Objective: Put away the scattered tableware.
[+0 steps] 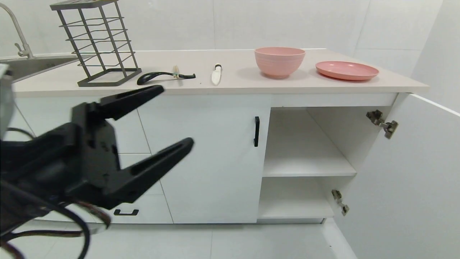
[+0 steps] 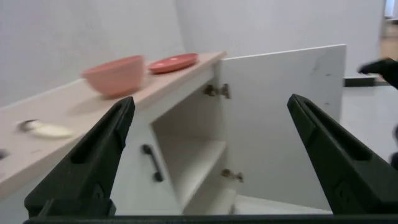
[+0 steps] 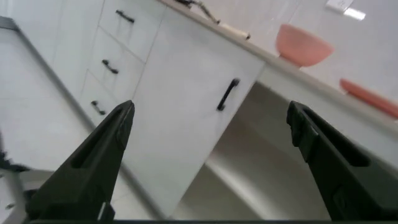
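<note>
A pink bowl and a pink plate stand at the right end of the countertop. Further left lie a white utensil, a black spoon and a pair of chopsticks. My left gripper hangs open in front of the drawers, below the counter edge, holding nothing. Its wrist view looks between the open fingers at the bowl, the plate and the white utensil. My right gripper is open and empty, low before the cabinet, with the bowl far off.
A black wire rack stands at the counter's left, beside a sink. The right cabinet is open, with two bare shelves, and its door is swung out to the right. The neighbouring door with a black handle is closed.
</note>
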You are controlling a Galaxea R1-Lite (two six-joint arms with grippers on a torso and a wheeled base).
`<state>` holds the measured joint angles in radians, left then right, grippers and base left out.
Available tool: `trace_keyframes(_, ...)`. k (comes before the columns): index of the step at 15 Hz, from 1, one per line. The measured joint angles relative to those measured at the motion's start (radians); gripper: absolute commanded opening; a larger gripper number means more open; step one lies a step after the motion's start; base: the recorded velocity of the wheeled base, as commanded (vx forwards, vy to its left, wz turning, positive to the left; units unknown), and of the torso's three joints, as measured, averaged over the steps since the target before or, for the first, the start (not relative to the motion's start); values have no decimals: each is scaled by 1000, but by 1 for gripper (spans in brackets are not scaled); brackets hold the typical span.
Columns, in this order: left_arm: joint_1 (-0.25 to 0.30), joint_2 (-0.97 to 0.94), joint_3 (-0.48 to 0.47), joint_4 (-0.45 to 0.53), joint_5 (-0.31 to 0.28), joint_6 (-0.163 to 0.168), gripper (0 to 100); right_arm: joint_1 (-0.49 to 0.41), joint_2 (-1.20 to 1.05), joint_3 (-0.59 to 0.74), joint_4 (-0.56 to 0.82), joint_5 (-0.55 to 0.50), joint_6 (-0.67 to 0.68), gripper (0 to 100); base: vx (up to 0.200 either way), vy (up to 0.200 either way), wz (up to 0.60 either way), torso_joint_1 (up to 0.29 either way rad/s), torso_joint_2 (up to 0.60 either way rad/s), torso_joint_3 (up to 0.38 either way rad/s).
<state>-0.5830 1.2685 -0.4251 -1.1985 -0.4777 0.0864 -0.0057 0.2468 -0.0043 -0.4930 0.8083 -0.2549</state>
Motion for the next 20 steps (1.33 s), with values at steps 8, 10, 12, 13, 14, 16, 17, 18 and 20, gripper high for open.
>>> trace_keyframes(8,351,-529,292,169,0,-25,100,4,-223,4,415,-366,115,100,0,0,0,0,0,0)
trace_keyframes(10,398,-666,318,309,0,-60,100,4,-231,3,450,-433,149,100,0,0,0,0,0,0)
trace_keyframes(12,430,-817,342,504,0,-81,100,4,-234,3,449,-493,161,100,0,0,0,0,0,0)
trace_keyframes(13,440,-892,355,605,0,-87,100,4,-234,3,445,-511,165,100,0,0,0,0,0,0)
trace_keyframes(14,452,-964,370,695,0,-90,100,4,-235,3,445,-518,166,100,0,0,0,0,0,0)
trace_keyframes(16,491,-1081,404,857,16,-82,100,4,-236,3,446,-520,169,100,0,0,0,0,0,0)
trace_keyframes(17,518,-1119,412,904,46,-79,100,4,-236,3,446,-522,176,100,0,0,0,0,0,0)
trace_keyframes(18,546,-1160,419,976,78,-71,100,4,-236,3,446,-547,194,100,0,0,0,0,0,0)
trace_keyframes(20,572,-1221,422,1119,188,-19,100,4,-236,3,445,-632,217,100,0,0,0,0,0,0)
